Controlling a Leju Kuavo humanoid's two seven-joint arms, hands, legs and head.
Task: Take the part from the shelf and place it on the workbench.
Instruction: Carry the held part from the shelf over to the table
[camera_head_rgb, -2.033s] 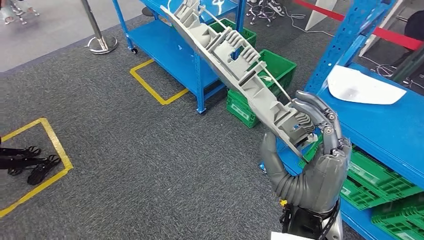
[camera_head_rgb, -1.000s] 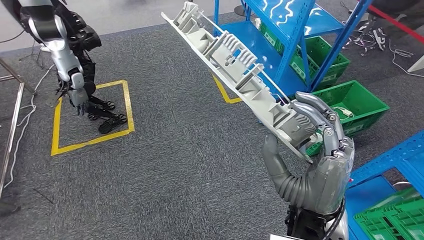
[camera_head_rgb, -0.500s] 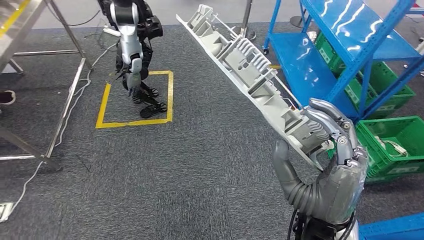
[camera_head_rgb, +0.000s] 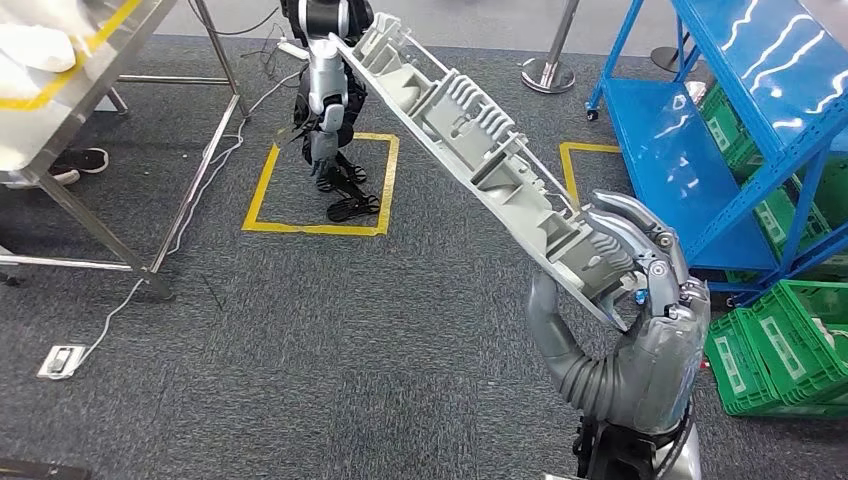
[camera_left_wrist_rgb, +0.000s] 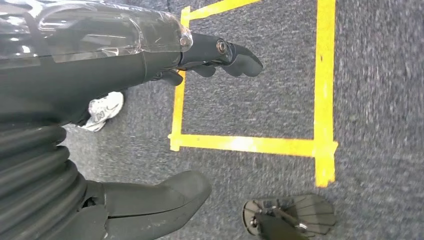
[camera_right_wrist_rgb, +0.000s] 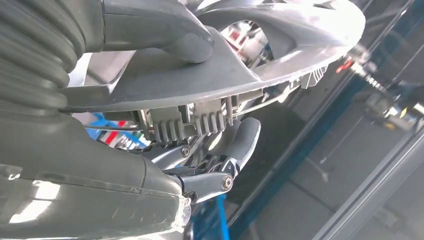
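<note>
The part (camera_head_rgb: 470, 165) is a long grey ribbed plastic moulding, tilted up and away to the left. My right hand (camera_head_rgb: 640, 320) grips its near end, thumb under it and fingers (camera_head_rgb: 640, 245) curled over the top edge. In the right wrist view the thumb (camera_right_wrist_rgb: 160, 30) presses the part (camera_right_wrist_rgb: 280, 35) from one side while the fingers (camera_right_wrist_rgb: 235, 145) hook its ribbed edge. The metal workbench (camera_head_rgb: 75, 85) with yellow tape stands at the far left. My left hand (camera_left_wrist_rgb: 125, 65) hangs over the carpet holding nothing, fingers (camera_left_wrist_rgb: 225, 52) and thumb (camera_left_wrist_rgb: 165, 197) apart.
A blue shelf rack (camera_head_rgb: 740, 130) and green crates (camera_head_rgb: 775, 345) are on the right. Another humanoid robot (camera_head_rgb: 325, 95) stands in a yellow floor square (camera_head_rgb: 265, 190) ahead. A stanchion base (camera_head_rgb: 545, 72) is at the back. A cable (camera_head_rgb: 130, 290) trails from the workbench legs (camera_head_rgb: 100, 235). A shoe (camera_left_wrist_rgb: 102, 112) is by the tape.
The whole view has swung to the left: the shelf and crates slid to the right edge and the workbench came in at the far left. My right hand still holds the part.
</note>
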